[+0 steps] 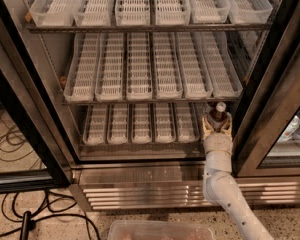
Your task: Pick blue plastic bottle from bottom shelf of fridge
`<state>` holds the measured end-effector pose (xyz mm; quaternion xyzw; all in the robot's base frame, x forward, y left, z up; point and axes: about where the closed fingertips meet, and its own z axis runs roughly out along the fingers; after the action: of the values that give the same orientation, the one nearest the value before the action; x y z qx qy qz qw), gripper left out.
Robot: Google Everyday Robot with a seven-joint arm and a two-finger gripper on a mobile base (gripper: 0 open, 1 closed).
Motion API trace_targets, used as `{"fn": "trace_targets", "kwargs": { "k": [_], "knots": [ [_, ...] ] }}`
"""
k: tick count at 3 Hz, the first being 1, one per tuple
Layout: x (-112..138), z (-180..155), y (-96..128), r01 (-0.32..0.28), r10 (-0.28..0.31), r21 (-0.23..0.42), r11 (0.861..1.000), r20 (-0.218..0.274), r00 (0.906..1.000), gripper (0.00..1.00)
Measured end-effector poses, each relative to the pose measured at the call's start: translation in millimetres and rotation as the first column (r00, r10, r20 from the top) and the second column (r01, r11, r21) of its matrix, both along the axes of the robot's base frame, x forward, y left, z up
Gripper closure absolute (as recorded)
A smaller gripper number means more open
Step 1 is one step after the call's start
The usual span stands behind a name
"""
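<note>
brown liquid under a white cap is marking your target: the blue plastic bottle (pixel 219 115) is standing upright at the far right end of the bottom shelf (pixel 140 126) of the fridge (pixel 55 59), just beside the black door frame. the tool (pixel 217 125) is reaching in from below and sitting against the bottle's lower body. you cannot tell whether it is clamping the bottle or only resting around it. so the approach is looking done, and the grasp is looking either under way or just made. the bottle is not yet showing clear of the shelf. what is remaining, as i am judging it: confirming the hold, raising the bottle, and drawing it out past the frame without clipping the shelf above.
</note>
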<state>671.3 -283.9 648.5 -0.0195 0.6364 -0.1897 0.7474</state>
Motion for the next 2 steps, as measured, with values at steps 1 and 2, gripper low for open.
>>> {"fn": "trace_targets", "kwargs": {
  "k": [1, 2],
  "knots": [
    [0.0, 0.1, 0.0, 0.0, 0.0, 0.0, 1.0, 0.0, 1.0, 1.0],
    [-0.2, 0.3, -0.1, 0.0, 0.0, 0.001, 1.0, 0.001, 1.0, 1.0]
  ]
}}
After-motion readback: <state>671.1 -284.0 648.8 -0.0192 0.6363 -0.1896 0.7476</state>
